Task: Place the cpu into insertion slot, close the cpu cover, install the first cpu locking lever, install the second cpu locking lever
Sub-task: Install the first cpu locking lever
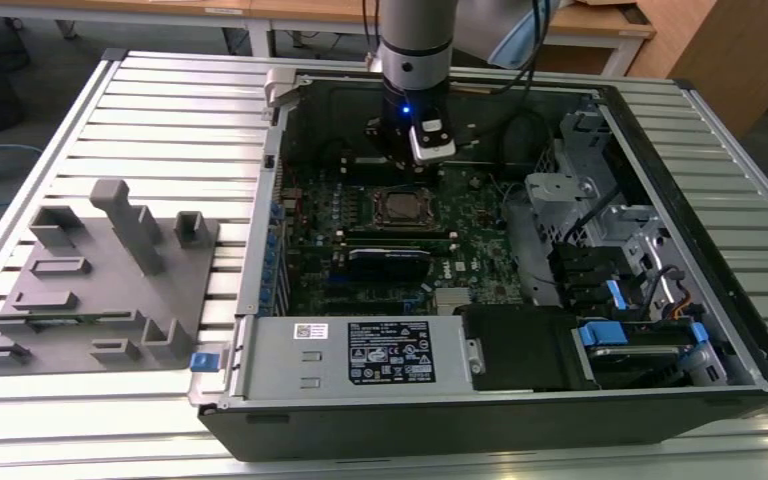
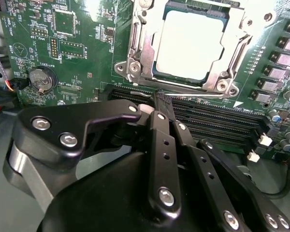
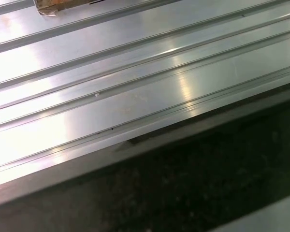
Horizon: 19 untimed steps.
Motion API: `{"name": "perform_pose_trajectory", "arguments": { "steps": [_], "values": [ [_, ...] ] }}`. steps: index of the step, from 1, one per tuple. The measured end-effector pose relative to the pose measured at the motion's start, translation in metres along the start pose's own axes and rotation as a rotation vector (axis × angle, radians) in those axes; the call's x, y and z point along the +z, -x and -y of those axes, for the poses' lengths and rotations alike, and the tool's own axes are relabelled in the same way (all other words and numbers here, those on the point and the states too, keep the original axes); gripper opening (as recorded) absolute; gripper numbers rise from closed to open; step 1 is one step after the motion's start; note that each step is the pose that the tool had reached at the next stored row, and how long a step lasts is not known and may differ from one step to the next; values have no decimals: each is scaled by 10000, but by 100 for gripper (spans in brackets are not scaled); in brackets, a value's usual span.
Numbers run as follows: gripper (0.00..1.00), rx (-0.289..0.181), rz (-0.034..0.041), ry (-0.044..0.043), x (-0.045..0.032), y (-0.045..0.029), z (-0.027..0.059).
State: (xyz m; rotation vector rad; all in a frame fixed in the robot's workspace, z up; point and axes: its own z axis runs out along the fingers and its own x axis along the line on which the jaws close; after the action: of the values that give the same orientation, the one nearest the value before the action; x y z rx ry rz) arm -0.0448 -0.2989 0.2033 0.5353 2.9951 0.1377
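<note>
In the exterior view we see the grey robot arm (image 1: 415, 40) reaching straight down into an open black computer case (image 1: 491, 425). The case lies on its side on a ribbed aluminium table (image 1: 157, 110), presumably so that the green motherboard (image 1: 324, 215) faces up for work from above. The arm's black gripper (image 1: 402, 168) hangs just beside the far edge of the insertion slot (image 1: 398, 205), a small square dark socket in a silvery frame. A grey moulded fixture tray (image 1: 91, 290) rests on the table at the exterior view's left, well apart from the socket. In the second wrist view the cpu (image 2: 191, 43), a small flat square chip with a dull silvery-grey top, sits in the insertion slot. The cpu cover (image 2: 144, 38), a thin silvery frame plate with a square cut-out, appears to lie flat around it, which we judge keeps the chip seated. The gripper's fingers (image 2: 158, 135) are drawn together with nothing visible between them. Their tips are over the long black memory slots (image 2: 217, 121), just beside the socket's edge. We cannot tell whether either locking lever is latched. In the first wrist view we see the table's ribs beside a dark band.
</note>
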Motion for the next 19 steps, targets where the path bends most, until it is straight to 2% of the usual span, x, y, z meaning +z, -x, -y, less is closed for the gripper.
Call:
{"name": "perform_pose_trajectory", "arguments": {
  "steps": [5, 10, 19],
  "values": [
    [11, -5, 64, 24, 16, -4, 2],
    [11, -8, 75, 2, 29, -5, 5],
    [11, -19, 111, -96, 47, -6, 10]
  ]
}}
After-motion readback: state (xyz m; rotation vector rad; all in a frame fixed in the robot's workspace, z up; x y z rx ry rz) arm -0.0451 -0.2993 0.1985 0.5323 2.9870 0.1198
